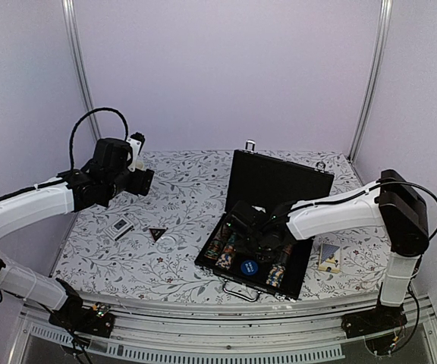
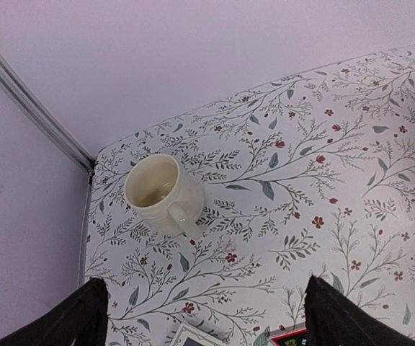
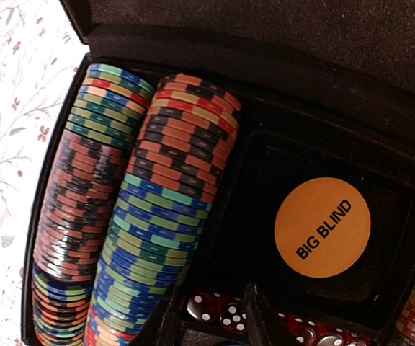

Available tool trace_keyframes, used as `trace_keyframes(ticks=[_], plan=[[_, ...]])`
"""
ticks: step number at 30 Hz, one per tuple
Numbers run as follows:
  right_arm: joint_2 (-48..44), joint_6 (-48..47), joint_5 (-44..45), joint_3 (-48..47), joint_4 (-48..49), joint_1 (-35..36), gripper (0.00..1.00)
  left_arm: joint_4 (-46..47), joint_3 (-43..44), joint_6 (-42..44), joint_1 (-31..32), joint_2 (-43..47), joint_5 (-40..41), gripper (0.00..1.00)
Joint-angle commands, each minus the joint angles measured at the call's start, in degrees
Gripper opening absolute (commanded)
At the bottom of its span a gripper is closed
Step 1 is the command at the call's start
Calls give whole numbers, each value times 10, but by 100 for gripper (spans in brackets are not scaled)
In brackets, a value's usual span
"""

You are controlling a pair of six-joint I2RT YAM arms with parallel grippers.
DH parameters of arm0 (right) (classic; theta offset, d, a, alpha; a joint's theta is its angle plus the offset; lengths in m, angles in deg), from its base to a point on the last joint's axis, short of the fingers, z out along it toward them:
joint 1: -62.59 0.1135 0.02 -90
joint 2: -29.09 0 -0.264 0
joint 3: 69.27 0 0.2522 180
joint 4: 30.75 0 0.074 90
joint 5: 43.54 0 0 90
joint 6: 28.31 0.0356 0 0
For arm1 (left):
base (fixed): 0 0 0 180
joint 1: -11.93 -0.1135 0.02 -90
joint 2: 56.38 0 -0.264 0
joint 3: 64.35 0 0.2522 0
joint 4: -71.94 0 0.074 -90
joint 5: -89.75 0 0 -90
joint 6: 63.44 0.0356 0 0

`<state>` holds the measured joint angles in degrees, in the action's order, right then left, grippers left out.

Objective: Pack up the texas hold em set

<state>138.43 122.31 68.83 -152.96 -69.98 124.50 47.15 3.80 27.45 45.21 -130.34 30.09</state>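
Observation:
The black briefcase (image 1: 255, 262) lies open at centre right with its lid (image 1: 279, 178) upright. It holds multicoloured chip rows (image 3: 150, 202), an orange "BIG BLIND" disc (image 3: 323, 227), red dice (image 3: 215, 310) and a blue disc (image 1: 249, 267). My right gripper (image 1: 260, 236) is low inside the case. In the right wrist view it (image 3: 211, 324) is partly open and holds nothing, its fingertips either side of two dice. A black triangle (image 1: 156, 233) and a card deck (image 1: 120, 226) lie on the table at left. My left gripper (image 1: 139, 180) is raised above them, open and empty (image 2: 215, 317).
A cream mug (image 2: 161, 193) stands in the back left corner by the wall. Another card deck (image 1: 329, 256) lies right of the case. Card edges (image 2: 193, 337) show under the left gripper. Walls close in the flowered table (image 1: 188, 189) on three sides.

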Motion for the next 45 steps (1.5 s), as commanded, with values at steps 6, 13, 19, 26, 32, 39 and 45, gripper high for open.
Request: trace_keyframes(ticks=[6,13,19,26,32,39,45], plan=[[-59,-16,16,20,22,0,28,3,7,3,9,1,2,95],[-103,-31,33,53,30,-1,27,2,8,-1,12,8,13,94],[-232,-64,82,168,19,-1,37,31,-17,15,23,46,17,94],[-395,-68,80,286,-29,-50,58,30,-15,21,25,32,31,95],[-460,-56,49,349,-66,-123,75,29,-14,22,30,15,35,94],[-500,-65,-41,407,-70,-261,88,31,-15,25,38,15,42,94],[-472,-98,-78,415,-55,-286,93,30,-14,26,42,21,43,94]])
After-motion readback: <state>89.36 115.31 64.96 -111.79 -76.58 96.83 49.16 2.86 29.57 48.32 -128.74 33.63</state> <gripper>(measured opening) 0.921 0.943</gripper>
